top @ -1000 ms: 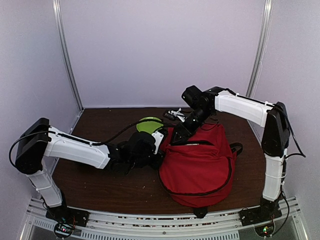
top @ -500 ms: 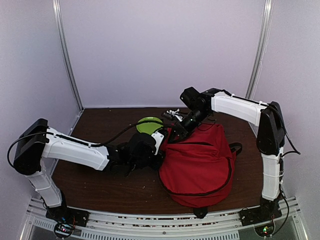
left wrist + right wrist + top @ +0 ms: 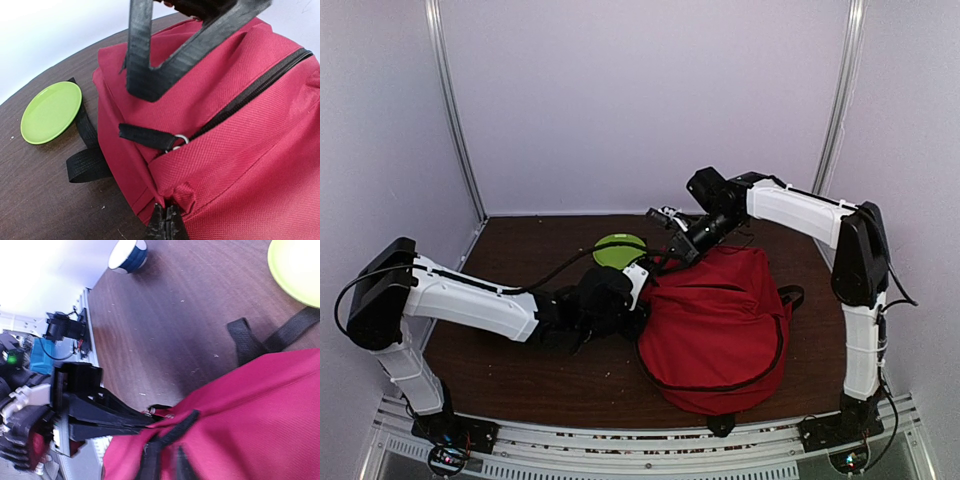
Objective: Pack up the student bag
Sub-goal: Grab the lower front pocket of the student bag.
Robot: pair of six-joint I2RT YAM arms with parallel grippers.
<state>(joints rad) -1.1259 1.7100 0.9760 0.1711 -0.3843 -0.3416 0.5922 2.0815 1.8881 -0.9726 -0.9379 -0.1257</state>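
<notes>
Top external view: bag (image 3: 720, 320) lies right of centre on the table (image 3: 510, 370), domed and slumped.
Left gripper (image 3: 164, 226): jaws pinched together on a small fold of red cloth at the bag's left edge, low over the table.
Plate (image 3: 618, 247): green, flat on the table behind the left gripper, near the bag's rear-left corner, touching neither gripper.
Strap (image 3: 80, 162): black webbing trailing from under the bag's left side toward the plate.
Pull tab (image 3: 145, 136): lies flat at the left end of the zip, on a metal ring.
Zip (image 3: 260, 82): appears shut along the run that shows.
Right gripper (image 3: 670, 248): at the bag's upper-left edge, above the pull tab; its jaw opening cannot be told from these views.
Stiffness: judged soft and limp; the cloth bunches under a pinch and will follow a pull rather than resist it.
Weight: judged light to moderate; whether the dome is contents or loft cannot be told.
Surface: woven cloth, likely good friction, not fragile.
Hold points: pull tab for opening; a cloth fold beside the zip end as anchor; strap for dragging. Broad flat panels likely give the fingers nothing to close on.
Risk: with a weak anchor, the whole bag may slide with the zip pull.
</notes>
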